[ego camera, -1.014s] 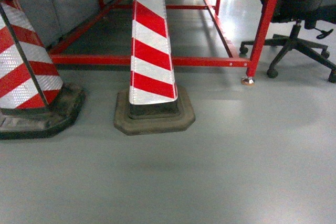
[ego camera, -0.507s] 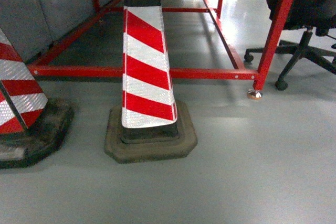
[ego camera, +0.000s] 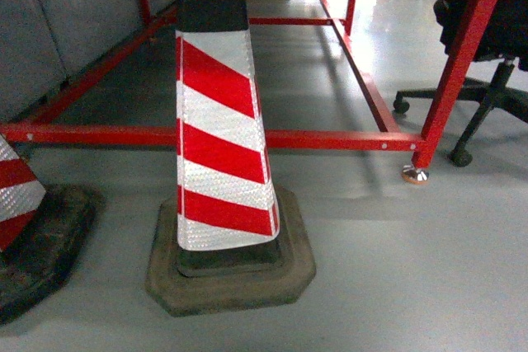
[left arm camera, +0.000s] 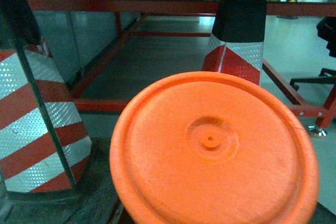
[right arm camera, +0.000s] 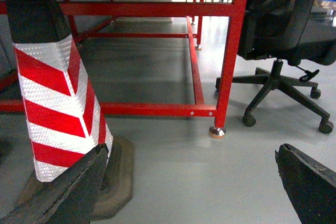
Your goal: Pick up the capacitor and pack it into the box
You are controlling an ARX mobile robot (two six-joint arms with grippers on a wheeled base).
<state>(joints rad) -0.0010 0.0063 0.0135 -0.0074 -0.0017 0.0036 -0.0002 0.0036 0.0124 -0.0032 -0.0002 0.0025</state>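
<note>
A red-and-white striped traffic cone (ego camera: pixel 221 154) is seen standing on grey floor (ego camera: pixel 396 269) before a red metal frame (ego camera: pixel 330 139). The right hand (right arm camera: pixel 194 182) is spread open, empty; the left hand's state cannot be told. No box is seen.

Middle cone (ego camera: pixel 216 162): slanted red and white reflective stripes, black top, dull brown-grey base.
Left cone (ego camera: pixel 12 191): the same red and white stripes, dark grimy base.
Frame (ego camera: pixel 330 139): bright red metal rails and legs.
Frame foot (ego camera: pixel 415 175): silvery with a copper tint.
Floor (ego camera: pixel 396 269): plain pale grey, slightly glossy.
Chair (right arm camera: pixel 281 35): black seat, black star base and castors.
Disc (left arm camera: pixel 212 148): solid orange, concentric moulded rings.
Right tool fingers (right arm camera: pixel 310 179): matt black, rough-edged.
Wall panels (ego camera: pixel 49 22): grey.
</note>
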